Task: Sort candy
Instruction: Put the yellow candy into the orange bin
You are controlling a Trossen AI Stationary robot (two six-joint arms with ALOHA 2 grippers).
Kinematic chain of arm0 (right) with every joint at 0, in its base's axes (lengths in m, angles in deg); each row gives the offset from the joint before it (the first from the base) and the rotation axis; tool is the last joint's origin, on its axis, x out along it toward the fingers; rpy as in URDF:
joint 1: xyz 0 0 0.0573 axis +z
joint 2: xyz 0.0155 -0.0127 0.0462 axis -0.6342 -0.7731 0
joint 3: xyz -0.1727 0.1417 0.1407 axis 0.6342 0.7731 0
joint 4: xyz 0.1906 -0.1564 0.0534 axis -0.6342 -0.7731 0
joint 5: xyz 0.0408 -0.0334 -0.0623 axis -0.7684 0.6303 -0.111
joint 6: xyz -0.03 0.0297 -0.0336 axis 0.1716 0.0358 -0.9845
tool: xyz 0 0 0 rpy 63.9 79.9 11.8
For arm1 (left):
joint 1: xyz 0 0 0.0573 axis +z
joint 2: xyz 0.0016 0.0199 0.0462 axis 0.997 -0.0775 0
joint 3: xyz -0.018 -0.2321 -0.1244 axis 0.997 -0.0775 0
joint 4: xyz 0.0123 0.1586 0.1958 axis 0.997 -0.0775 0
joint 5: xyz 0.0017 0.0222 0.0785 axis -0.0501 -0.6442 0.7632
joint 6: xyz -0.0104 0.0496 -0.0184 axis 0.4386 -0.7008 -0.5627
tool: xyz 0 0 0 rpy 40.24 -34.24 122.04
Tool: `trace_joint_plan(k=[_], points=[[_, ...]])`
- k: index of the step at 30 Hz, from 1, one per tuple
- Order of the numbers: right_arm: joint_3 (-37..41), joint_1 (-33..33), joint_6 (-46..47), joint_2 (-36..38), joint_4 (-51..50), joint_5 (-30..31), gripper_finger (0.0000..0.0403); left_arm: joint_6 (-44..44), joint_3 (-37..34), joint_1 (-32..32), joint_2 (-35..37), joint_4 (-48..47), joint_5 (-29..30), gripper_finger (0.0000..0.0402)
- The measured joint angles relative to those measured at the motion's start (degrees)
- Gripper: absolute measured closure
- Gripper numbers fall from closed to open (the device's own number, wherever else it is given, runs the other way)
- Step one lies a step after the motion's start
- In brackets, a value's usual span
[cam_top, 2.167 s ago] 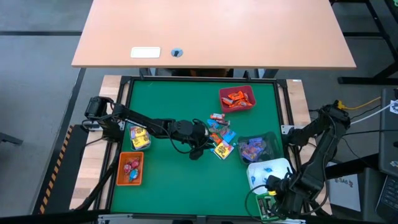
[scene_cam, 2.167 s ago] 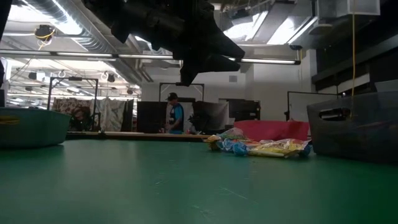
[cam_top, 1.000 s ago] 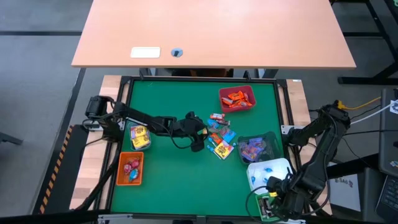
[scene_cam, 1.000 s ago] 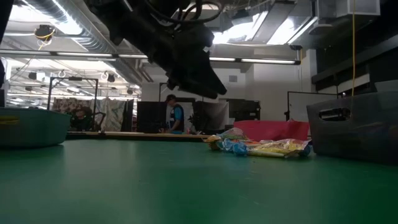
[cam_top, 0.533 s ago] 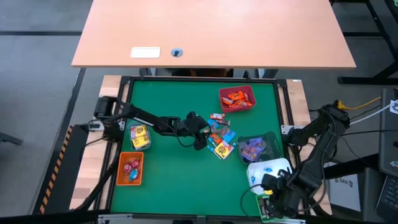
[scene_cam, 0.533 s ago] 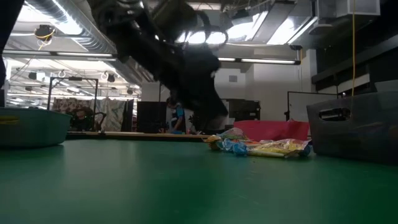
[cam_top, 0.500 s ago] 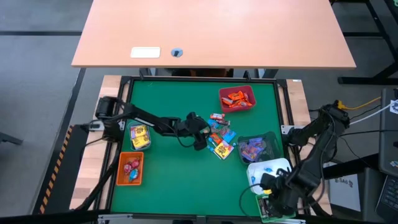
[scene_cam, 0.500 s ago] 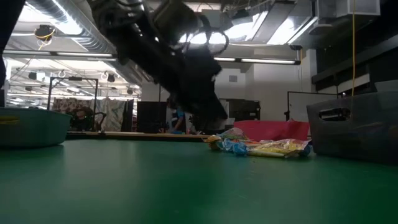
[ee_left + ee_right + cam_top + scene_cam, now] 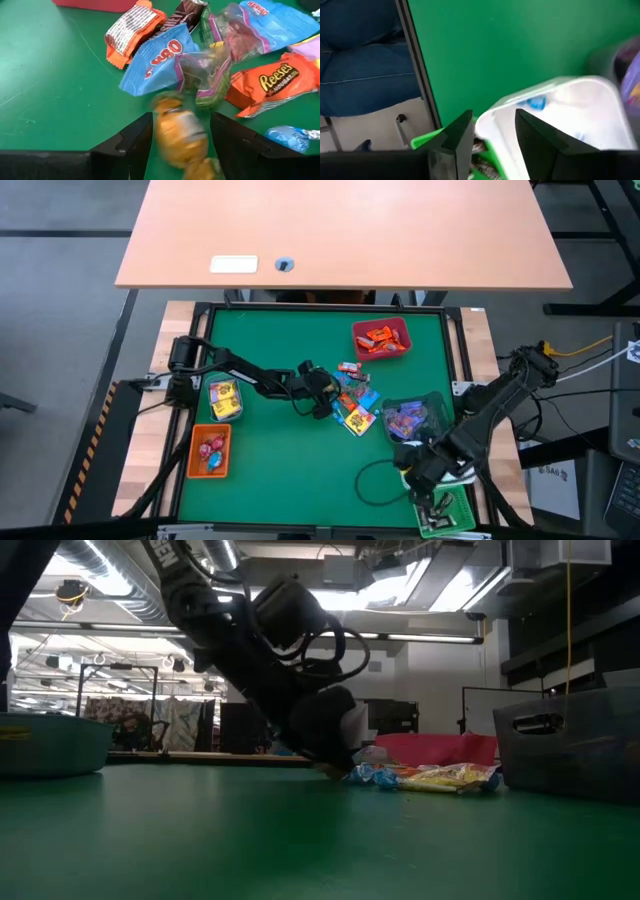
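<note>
- The green mat [image 9: 290, 470] covers the table, with the bins and candy on it.
- The left arm [image 9: 250, 375] reaches in from nine o'clock to the mat's centre, and in the low view it bends down to the mat at the pile's edge.
- The right arm [image 9: 490, 405] comes from three o'clock and folds down toward five o'clock.
- The white bin [image 9: 560, 115] sits near five o'clock, with a blue sweet [image 9: 536, 103] inside; the right gripper [image 9: 492, 131] hovers just over its rim, jaws spread with nothing between them.
- The clear bin [image 9: 414, 417] at four o'clock holds purple and pink sweets.
- The red bin [image 9: 381, 338] at one o'clock holds orange-red sweets.
- The orange bin [image 9: 209, 451] is at eight o'clock; a second clear bin [image 9: 223, 399] with yellow sweets lies at nine o'clock.
- The loose candy pile [image 9: 353, 400] lies just right of centre, between the red bin and the first clear bin.
- The left gripper [image 9: 180, 132] is at the pile's nine o'clock edge, jaws spread around a yellow sweet [image 9: 181, 135]; I cannot tell whether they touch it.
- Beyond that sweet lie a blue wrapper [image 9: 159, 62] and an orange Reese's [image 9: 272, 82].
</note>
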Motion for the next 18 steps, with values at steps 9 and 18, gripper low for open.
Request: trace_joint_plan(k=[9, 18], points=[[0.00, -6.56, -9.59, 0.00, 0.47, 1.16, 0.0260, -2.36, 0.00, -0.02, -0.01, -0.78, -0.99, 0.0216], [0.00, -9.92, -15.02, 0.00, 3.24, 1.63, 0.0260, -2.36, 0.08, 0.09, 0.00, -3.60, -1.20, 0.0261]])
